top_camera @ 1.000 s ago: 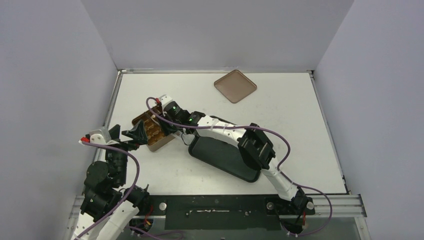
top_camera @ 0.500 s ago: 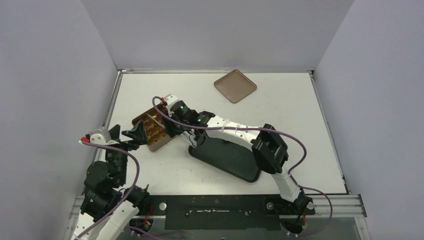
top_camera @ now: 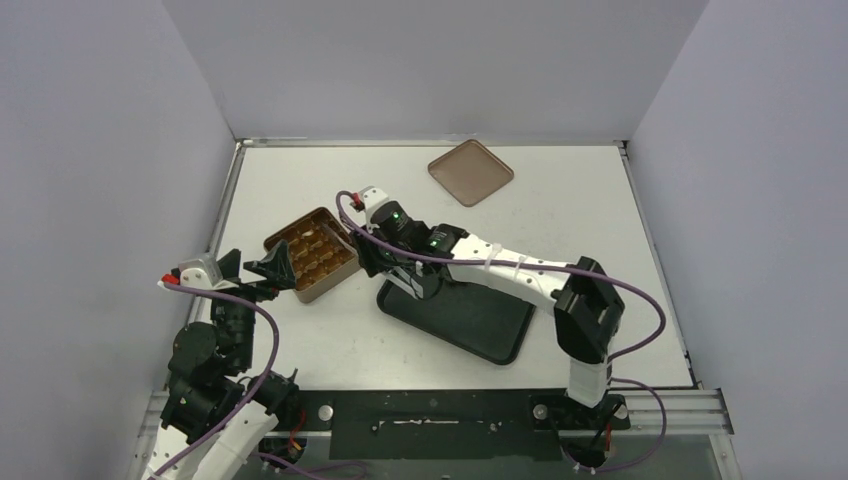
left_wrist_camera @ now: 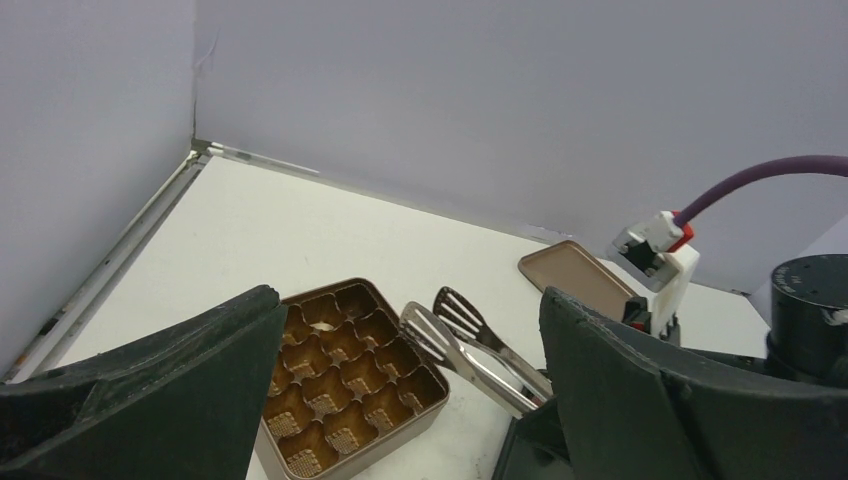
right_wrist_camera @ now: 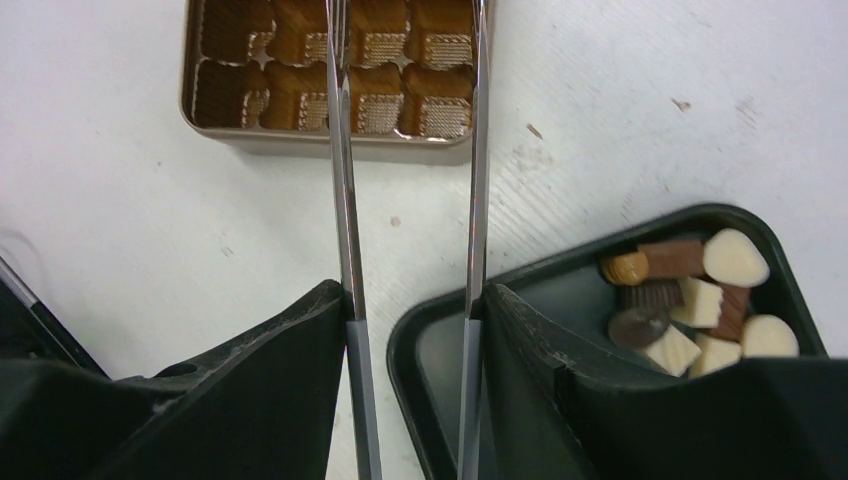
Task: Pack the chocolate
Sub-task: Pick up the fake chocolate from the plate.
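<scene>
With the right claw [right_wrist_camera: 410, 320] half-closed on the tongs [right_wrist_camera: 341, 150], tips empty at the edge of the tin [right_wrist_camera: 300, 143], the left claw [left_wrist_camera: 408, 330] gaping at its 9 o'clock, and the chocolate [right_wrist_camera: 690, 300] heaped in the tray [right_wrist_camera: 402, 350] at 4 o'clock, a skewed pinch could flick a piece onto the surface [right_wrist_camera: 150, 220].

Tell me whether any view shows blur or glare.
Right wrist: sharp, with bright streaks along the tongs; chocolates clear. Left wrist: the near jaws are dark and soft, the tin crisp. Top: even light, faint shadows, no glare.
</scene>
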